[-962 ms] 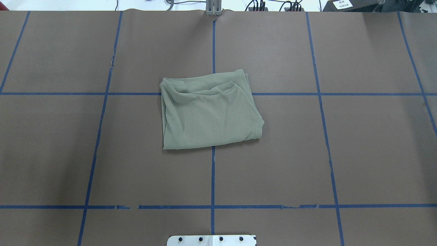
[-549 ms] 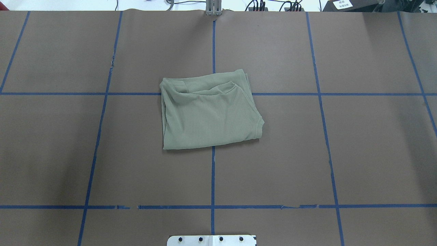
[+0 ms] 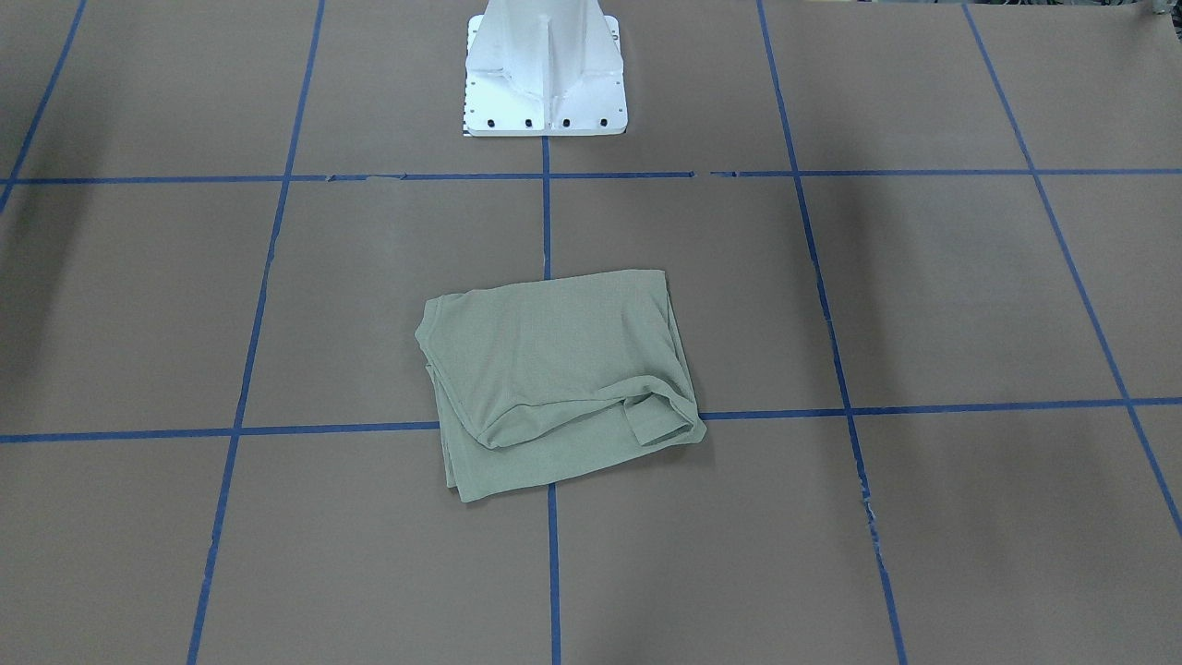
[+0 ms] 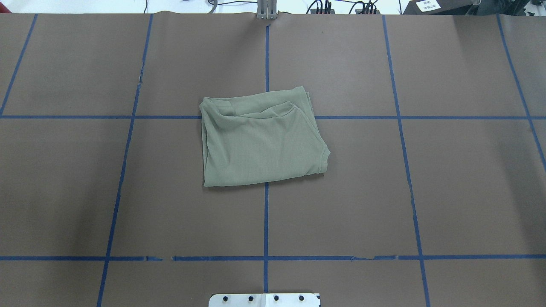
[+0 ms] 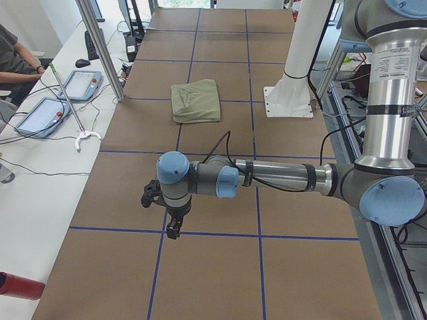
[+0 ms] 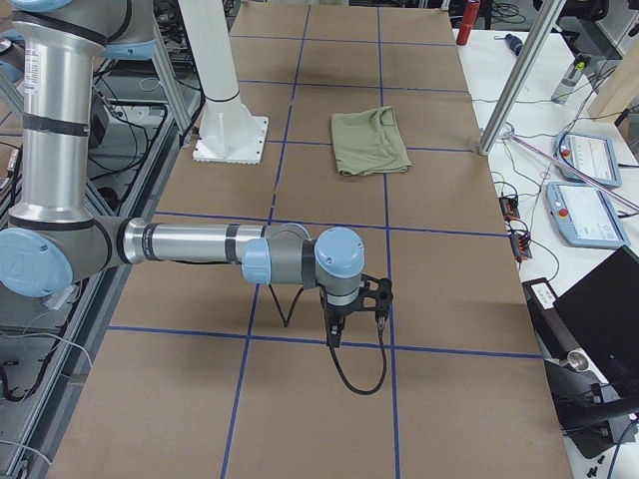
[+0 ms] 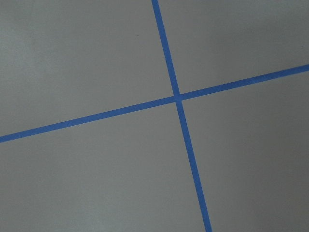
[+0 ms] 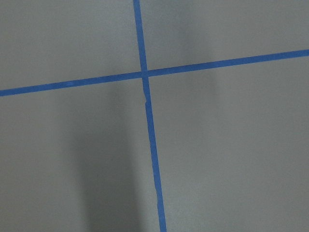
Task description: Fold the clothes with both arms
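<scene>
The clothes are one sage-green shirt (image 4: 260, 140), folded into a rough rectangle at the table's middle, also seen in the front-facing view (image 3: 554, 369) and both side views (image 5: 195, 101) (image 6: 369, 142). Neither arm touches it. My left arm (image 5: 280, 177) stretches low over the table far from the shirt, its gripper (image 5: 172, 230) pointing down near a tape crossing. My right arm (image 6: 200, 242) is held the same way on the other side, gripper (image 6: 334, 334) pointing down. I cannot tell whether either gripper is open or shut. Both wrist views show only bare table and tape.
Brown paper covers the table (image 4: 384, 192), marked with blue tape lines (image 4: 265, 221). The white pedestal base (image 3: 545, 74) stands at the robot's side. Teach pendants (image 5: 79, 85), cables and a seated person (image 5: 17, 57) are on the white bench beyond the far edge.
</scene>
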`<action>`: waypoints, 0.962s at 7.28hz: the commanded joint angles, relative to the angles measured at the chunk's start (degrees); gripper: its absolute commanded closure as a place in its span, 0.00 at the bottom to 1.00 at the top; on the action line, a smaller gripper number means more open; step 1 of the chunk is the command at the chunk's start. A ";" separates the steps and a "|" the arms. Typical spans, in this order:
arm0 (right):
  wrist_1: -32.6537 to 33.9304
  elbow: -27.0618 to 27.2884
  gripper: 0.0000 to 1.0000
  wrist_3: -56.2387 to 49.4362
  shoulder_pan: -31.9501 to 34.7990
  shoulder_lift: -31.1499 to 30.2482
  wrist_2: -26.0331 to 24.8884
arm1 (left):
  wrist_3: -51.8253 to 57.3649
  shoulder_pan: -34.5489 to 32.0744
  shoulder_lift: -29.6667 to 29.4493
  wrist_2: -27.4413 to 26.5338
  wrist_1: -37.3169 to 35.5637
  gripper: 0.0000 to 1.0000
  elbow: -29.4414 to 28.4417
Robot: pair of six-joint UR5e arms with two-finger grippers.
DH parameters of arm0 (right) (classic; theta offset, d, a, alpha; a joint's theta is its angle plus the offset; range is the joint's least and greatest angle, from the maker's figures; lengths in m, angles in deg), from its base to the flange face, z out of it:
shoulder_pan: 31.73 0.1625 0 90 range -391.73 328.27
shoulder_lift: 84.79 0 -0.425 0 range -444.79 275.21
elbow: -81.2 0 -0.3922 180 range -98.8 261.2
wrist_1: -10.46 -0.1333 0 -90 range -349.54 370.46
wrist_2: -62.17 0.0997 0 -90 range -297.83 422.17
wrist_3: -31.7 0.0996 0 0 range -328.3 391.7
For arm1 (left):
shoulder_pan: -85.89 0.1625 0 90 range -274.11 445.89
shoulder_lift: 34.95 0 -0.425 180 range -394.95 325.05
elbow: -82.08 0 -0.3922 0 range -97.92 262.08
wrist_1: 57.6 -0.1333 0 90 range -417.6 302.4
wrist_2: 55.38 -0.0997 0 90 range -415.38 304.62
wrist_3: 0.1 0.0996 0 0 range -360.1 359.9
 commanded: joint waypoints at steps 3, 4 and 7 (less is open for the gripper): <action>0.01 0.04 0.00 -0.04 -0.06 -0.32 0.03 | -9.58 0.00 -0.19 0.50 -0.07 0.00 0.17; 0.01 0.13 0.00 -0.04 -0.06 -0.32 0.03 | -11.18 0.00 -0.10 0.51 -0.07 0.00 0.18; 0.01 0.04 0.00 -0.21 -0.06 -0.32 0.12 | -11.11 0.00 -0.10 0.51 0.19 0.00 0.18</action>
